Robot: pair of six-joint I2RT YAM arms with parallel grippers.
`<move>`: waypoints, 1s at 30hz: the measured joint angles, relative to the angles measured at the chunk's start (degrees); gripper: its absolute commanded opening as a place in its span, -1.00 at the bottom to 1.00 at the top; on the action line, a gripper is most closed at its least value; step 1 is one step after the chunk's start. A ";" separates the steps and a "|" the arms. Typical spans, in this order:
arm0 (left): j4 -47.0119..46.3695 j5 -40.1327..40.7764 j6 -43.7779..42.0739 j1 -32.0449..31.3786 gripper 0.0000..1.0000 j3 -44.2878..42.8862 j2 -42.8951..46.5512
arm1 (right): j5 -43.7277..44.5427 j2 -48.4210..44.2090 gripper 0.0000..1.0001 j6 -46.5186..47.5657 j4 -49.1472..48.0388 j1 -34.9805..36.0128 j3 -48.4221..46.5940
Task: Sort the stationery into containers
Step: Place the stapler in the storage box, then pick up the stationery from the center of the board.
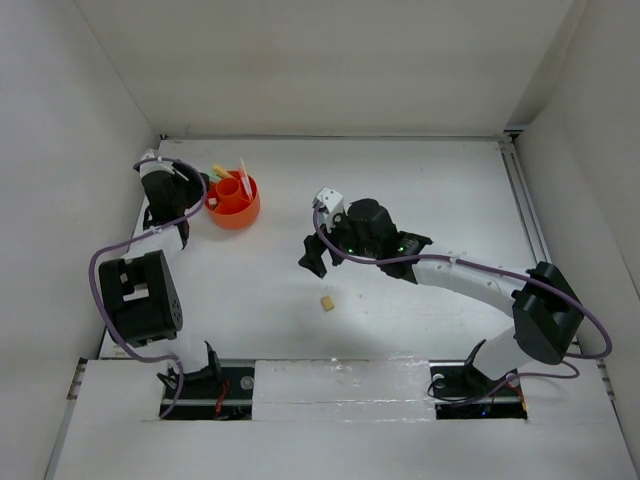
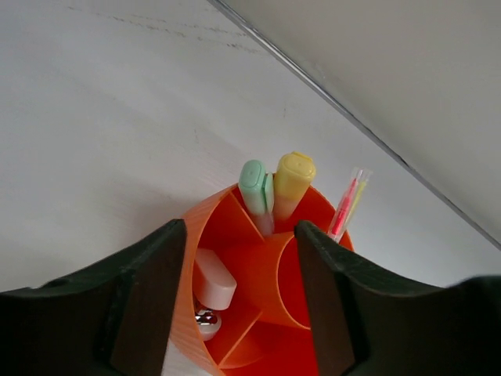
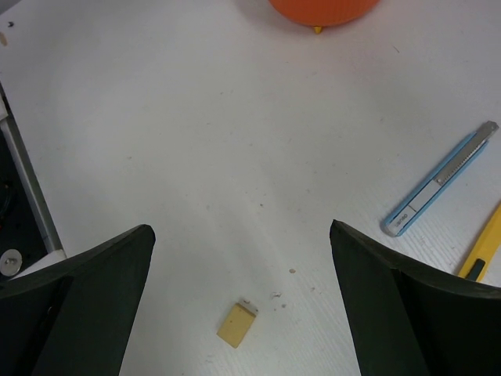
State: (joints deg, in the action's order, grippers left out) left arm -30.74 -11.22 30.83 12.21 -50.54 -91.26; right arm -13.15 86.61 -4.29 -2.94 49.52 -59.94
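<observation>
Orange cup [image 2: 207, 221] sits at the far left of the white counter [image 1: 420, 180], right under the left gripper [image 2: 239, 227], whose jaws are partway apart over the rim with nothing pinched between them. Inside the cup, a green-capped marker [image 2: 254, 186] and a yellow-capped marker [image 2: 293, 178] stand upright side by side at the far wall. A thin clear pen [image 2: 348, 202] with pink and yellow in it leans at the rim next to them. A pale pinkish block [image 2: 213, 280] lies in a nearer compartment, with some small shiny bit [image 2: 205, 318] just below it, can't tell what. Over on the other side, the right gripper [image 3: 240, 229] hangs with jaws spread wide and empty. The little tan eraser [image 3: 237, 324] lies loose on the counter well below the jaws, touching neither. A grey-blue pen-like thing [image 3: 440, 178] with a metal clip lies off to the side, and a yellow one [image 3: 483, 252] near it is cut off at the frame edge.
</observation>
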 measured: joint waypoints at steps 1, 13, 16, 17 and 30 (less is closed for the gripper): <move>0.76 0.98 0.13 0.00 0.37 0.11 1.07 | 0.68 0.04 1.00 0.13 0.35 0.00 -0.04; 41.11 41.22 16.13 -10.10 1.00 -22.36 12.33 | 22.23 8.76 1.00 -3.34 16.13 0.61 -7.67; 53.86 56.04 25.31 -24.33 1.00 -32.04 13.20 | 26.34 8.87 0.95 -6.71 19.12 1.68 -6.47; 55.74 59.08 26.60 -29.05 1.00 -32.87 14.29 | 27.32 8.74 0.94 -7.93 19.54 2.32 -5.64; 46.45 60.13 19.08 -35.21 1.00 -10.84 37.51 | 29.90 5.79 0.67 -21.59 20.72 15.21 5.64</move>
State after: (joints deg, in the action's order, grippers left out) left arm 15.70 48.90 49.91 -23.00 -61.39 -53.76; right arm 16.75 92.40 -25.89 17.78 64.73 -54.30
